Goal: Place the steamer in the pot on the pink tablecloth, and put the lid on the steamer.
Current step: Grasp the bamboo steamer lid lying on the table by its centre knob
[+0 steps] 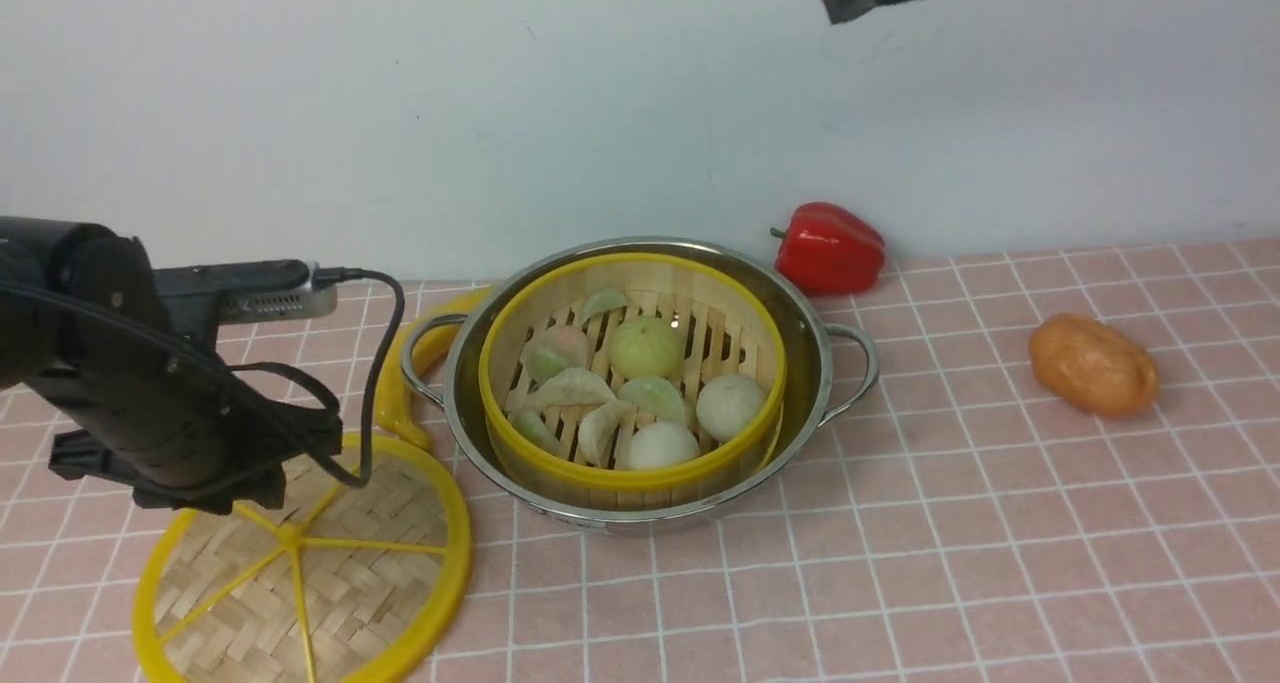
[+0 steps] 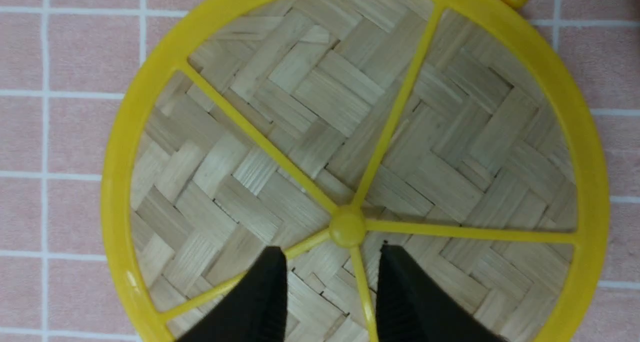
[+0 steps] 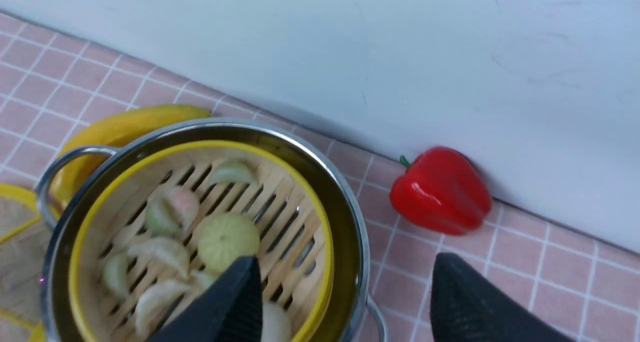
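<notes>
The steamer (image 1: 640, 478), holding pale buns and dumplings, sits inside the pot (image 1: 810, 363) on the pink tablecloth (image 1: 900, 563). The lid (image 1: 330, 583) lies flat on the cloth to the pot's left. My left gripper (image 2: 332, 252) is open and empty just above the lid (image 2: 325, 106). Its fingertips straddle one spoke near the yellow hub. In the front view my left arm (image 1: 150, 403) hides the fingers. My right gripper (image 3: 345, 267) is open and empty, high above the right rim of the pot (image 3: 300, 144) and the steamer (image 3: 285, 217).
A red pepper (image 1: 828, 248) lies by the white wall behind the pot. An orange lump of toy food (image 1: 1093, 365) lies at the right. A banana (image 1: 400, 373) curves round the pot's left handle, close to the lid's far edge.
</notes>
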Available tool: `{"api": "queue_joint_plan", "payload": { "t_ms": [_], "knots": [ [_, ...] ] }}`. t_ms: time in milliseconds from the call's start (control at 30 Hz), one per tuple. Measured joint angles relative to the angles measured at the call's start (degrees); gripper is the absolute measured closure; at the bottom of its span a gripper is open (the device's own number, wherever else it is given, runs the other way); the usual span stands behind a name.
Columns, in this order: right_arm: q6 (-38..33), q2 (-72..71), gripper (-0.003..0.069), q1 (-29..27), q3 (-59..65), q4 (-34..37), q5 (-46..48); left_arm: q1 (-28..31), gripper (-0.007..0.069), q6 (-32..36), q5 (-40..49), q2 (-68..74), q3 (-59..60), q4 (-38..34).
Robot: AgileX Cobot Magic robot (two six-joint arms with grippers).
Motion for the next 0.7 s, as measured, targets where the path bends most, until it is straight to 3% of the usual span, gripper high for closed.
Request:
{"api": "queue_joint_plan", "payload": {
  "t_ms": [433, 700],
  "knots": [
    [-0.05, -29.34, 0.0211, 0.0, 30.61, -0.19, 0.22, 0.0, 0.0382, 0.31, -3.49, 7.66, -0.42, -0.02],
    [0.07, -34.64, 0.0211, 0.0, 34.35, -0.21, 0.3, 0.0, 0.0382, 0.56, -4.74, 8.22, -0.42, -0.07]
  ]
}}
